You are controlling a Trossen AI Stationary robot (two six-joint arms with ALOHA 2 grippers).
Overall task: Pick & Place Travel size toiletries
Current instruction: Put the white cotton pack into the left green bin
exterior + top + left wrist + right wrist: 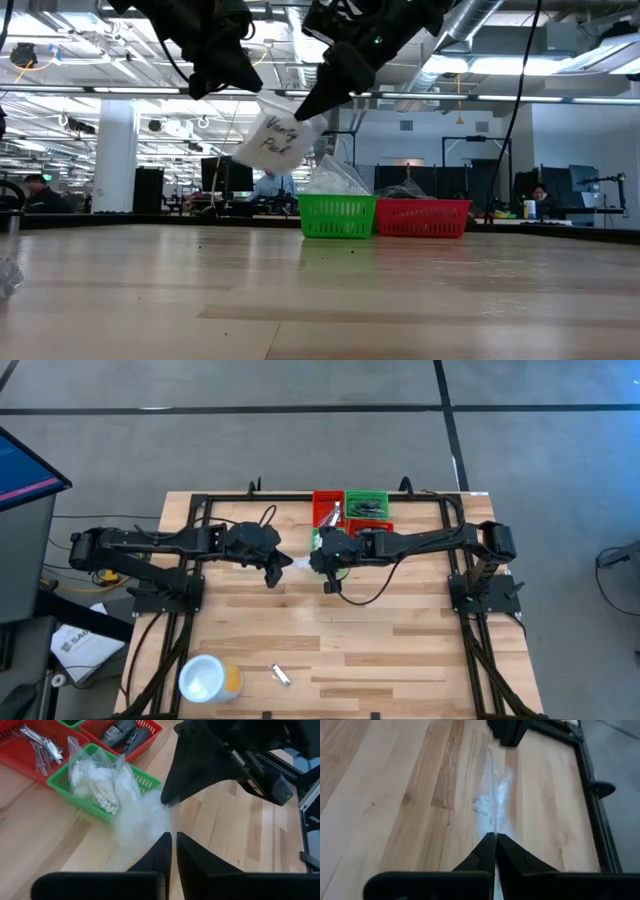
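Observation:
A white plastic-wrapped packet [272, 140] with handwriting on it hangs in the air above the middle of the table, between my two grippers. My left gripper [250, 92] comes from the table's left and is shut on the packet's upper left corner. My right gripper [308, 112] comes from the right and is shut on its upper right edge. From above, the packet [296, 562] shows as a pale patch between the left gripper [272, 574] and the right gripper [329, 584]. Behind them stand the green and red bins [338, 215]. My left gripper pinches the packet's upper left corner [159, 826] between its two fingers, slanting down from the table's left. The packet is lifted clear and hangs tilted below the fingers. My right gripper pinches the packet's clear wrap at its edge [493, 822] between its two fingers, slanting down from the table's right. The wrap runs away from the fingertips toward the left gripper [507, 732], clear of the table.
A green bin [100, 785] with white packets and red bins [35, 745] with metal and dark items stand at the table's far middle. A white tub with an orange side [208, 680] and a silver sachet [281, 676] lie near the front edge. Black frame rails [190, 590] border the table.

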